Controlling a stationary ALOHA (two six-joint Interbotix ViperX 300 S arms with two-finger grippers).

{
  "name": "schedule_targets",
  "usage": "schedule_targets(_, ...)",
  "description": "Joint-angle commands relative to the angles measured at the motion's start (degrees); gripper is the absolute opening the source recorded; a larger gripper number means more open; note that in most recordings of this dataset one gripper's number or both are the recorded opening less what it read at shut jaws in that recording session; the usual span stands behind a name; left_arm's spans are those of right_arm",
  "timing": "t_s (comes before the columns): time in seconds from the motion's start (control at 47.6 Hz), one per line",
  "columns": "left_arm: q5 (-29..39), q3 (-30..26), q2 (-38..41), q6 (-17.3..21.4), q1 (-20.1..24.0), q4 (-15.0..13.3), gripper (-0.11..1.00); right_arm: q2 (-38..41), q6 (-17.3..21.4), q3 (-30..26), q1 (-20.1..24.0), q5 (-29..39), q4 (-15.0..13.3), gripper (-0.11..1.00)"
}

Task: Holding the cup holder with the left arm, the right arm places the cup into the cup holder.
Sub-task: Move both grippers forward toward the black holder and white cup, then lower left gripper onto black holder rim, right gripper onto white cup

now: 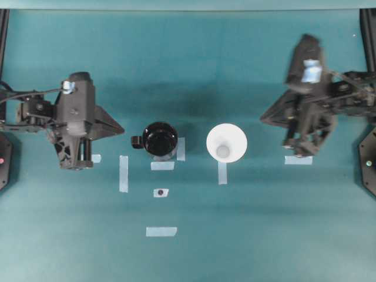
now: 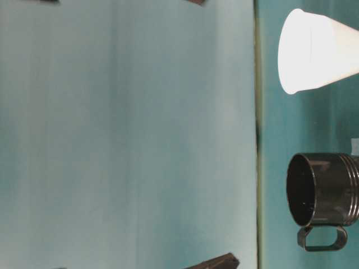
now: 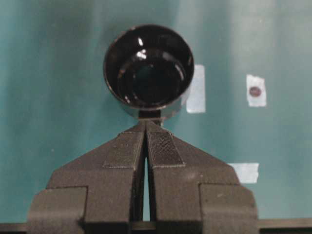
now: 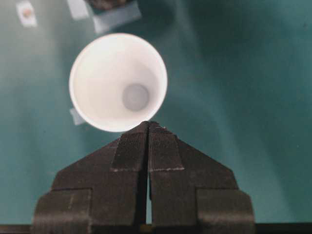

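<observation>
Two arms flank the middle of the overhead view. The left arm (image 1: 73, 120) sits at the left edge, its claw (image 1: 117, 128) pointing toward the black cup holder (image 1: 160, 140), which stands just left of centre on the green table (image 1: 264, 235) with its short tab facing the claw. The white cup (image 1: 227, 143) stands upright just right of centre, well apart from the holder. The right arm (image 1: 314, 103) hangs blurred at the upper right, clear of the cup. Pale tape strips (image 1: 123, 173) mark the table around both things.

In the table-level view, turned on its side, the cup (image 2: 317, 51) fills the upper right and the cup holder (image 2: 324, 190) the lower right, apart from each other.

The left wrist view shows the left claw (image 3: 146, 127) closed, tips pressed together, empty, just short of the holder's tab (image 3: 149, 114).

The right wrist view shows the right claw (image 4: 148, 127) likewise closed and empty, its tips at the near rim of the cup (image 4: 118, 82); whether they touch I cannot tell.

Judging from this, the approach is in hand and nothing is gripped yet. Next, each claw likely needs to spread: the left to pinch the holder's tab or wall, the right to take the cup's rim before lifting it across.
</observation>
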Motion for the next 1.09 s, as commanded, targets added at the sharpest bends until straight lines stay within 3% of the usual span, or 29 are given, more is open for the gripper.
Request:
schedule_targets(0.0,0.8,-3.4,0.7,0.4,0.0,0.1,0.03,7.4,0.2,-3.3,-0.2,0.4,-0.1,0.02)
schedule_targets(0.441,9.8,-8.8,6.3,0.3,0.0,0.1,0.03,14.9,-0.4,-12.3,-0.1,11.5,-4.0,0.02)
schedule_targets(0.819,17.2,-11.3,8.6,4.5,-1.4,0.1,0.03,15.5,-0.5,-14.2,0.1,12.7,-4.0,0.02)
schedule_targets(1.071,19.2,-12.3,8.7,4.7,-1.3,0.1,0.03,14.6,-0.4,-15.2,0.1,13.3,-4.0,0.02)
